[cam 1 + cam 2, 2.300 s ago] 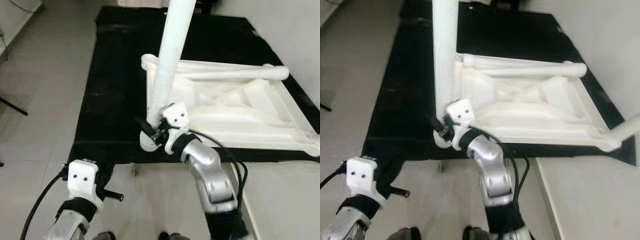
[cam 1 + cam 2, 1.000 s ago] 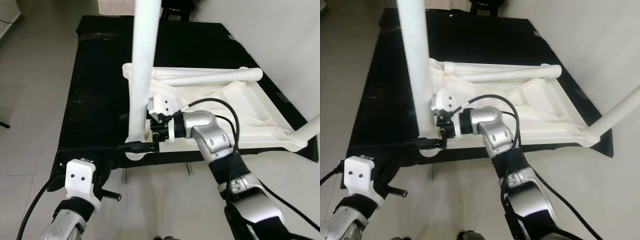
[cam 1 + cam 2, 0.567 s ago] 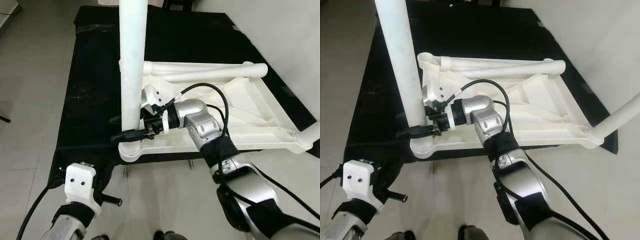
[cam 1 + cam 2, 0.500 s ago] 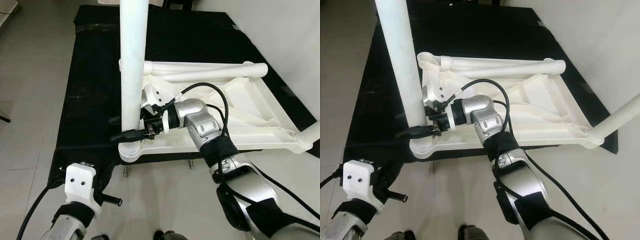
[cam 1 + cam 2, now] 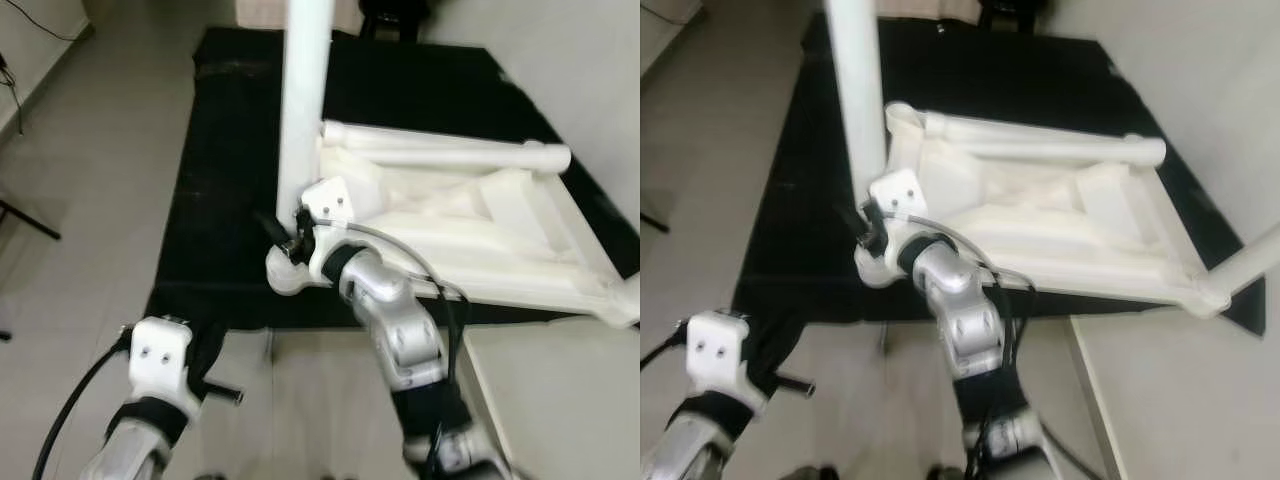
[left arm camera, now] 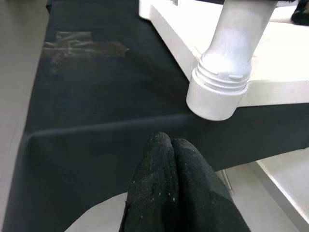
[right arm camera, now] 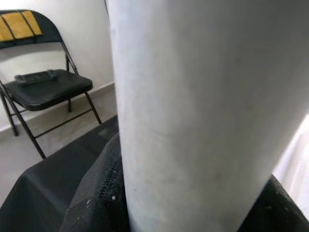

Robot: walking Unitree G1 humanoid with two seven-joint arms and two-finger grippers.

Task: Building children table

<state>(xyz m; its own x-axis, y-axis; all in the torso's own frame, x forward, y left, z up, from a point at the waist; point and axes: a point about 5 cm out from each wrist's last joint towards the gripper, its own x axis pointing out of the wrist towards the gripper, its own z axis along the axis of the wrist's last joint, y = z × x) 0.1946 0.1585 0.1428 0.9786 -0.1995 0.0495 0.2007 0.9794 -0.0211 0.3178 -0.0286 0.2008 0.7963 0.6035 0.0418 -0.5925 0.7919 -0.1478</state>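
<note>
The white children's table lies upside down on a black mat. One white leg stands upright in the near left corner socket. My right gripper is shut on that leg just above the socket, and its fingers press against the leg's sides. A second leg sticks up from the near right corner. A third leg lies along the far edge. My left gripper is shut on nothing, low over the mat's near edge, short of the socket.
A black folding chair stands beyond the mat by the wall. Tiled floor lies to the left, with a thin black stand leg on it. A white wall runs along the right.
The head view has shifted. My right arm has swung round, so its forearm now reaches the leg from the near side, not from the right. The grip stays on the leg.
</note>
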